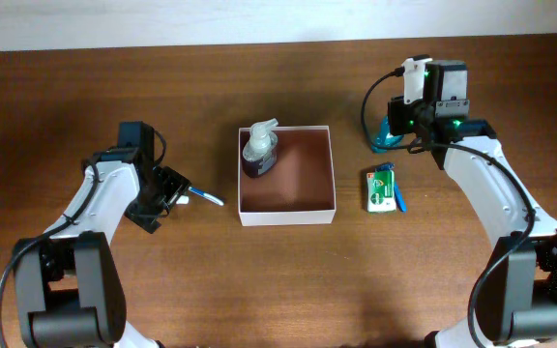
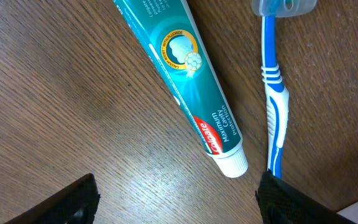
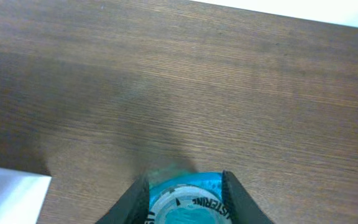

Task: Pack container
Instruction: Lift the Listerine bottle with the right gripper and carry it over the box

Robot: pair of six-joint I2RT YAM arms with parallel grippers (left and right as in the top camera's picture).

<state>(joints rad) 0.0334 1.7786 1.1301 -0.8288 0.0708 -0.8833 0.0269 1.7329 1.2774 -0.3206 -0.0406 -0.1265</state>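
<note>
White cardboard walls and a reddish-brown floor mark the container (image 1: pixel 286 218), which sits mid-table in the overhead view, between the two arms. A pump bottle (image 1: pixel 259 150) is already in its far-left corner. The left gripper (image 1: pixel 170 189) hangs low over the table (image 1: pixel 288 290) to the left, with a toothbrush (image 1: pixel 207 198) poking out from under it toward the box. On the right, well apart from the container, the right gripper (image 1: pixel 401 118) is at a teal bottle (image 1: pixel 385 140). A small green packet (image 1: pixel 381 190) lies near the box's right wall.

In the left wrist view, the left fingers (image 2: pixel 67 202) stand wide apart with nothing held. A toothpaste tube (image 2: pixel 185 81) lies slanted ahead, cap end nearest. The toothbrush runs beside it, its handle reaching the right-hand finger.

In the right wrist view, the right fingers (image 3: pixel 135 199) have narrowed onto the teal bottle and sit against both sides of its capped top. A white corner of the container shows at lower left.

The step in hand looks like lifting this bottle over to the box. The grip seems high on the bottle, so it is best raised straight up without swinging. It should clear the green packet and the near wall, then go down into the open right half, away from the pump bottle. The left arm would do well to centre on one item before closing.
</note>
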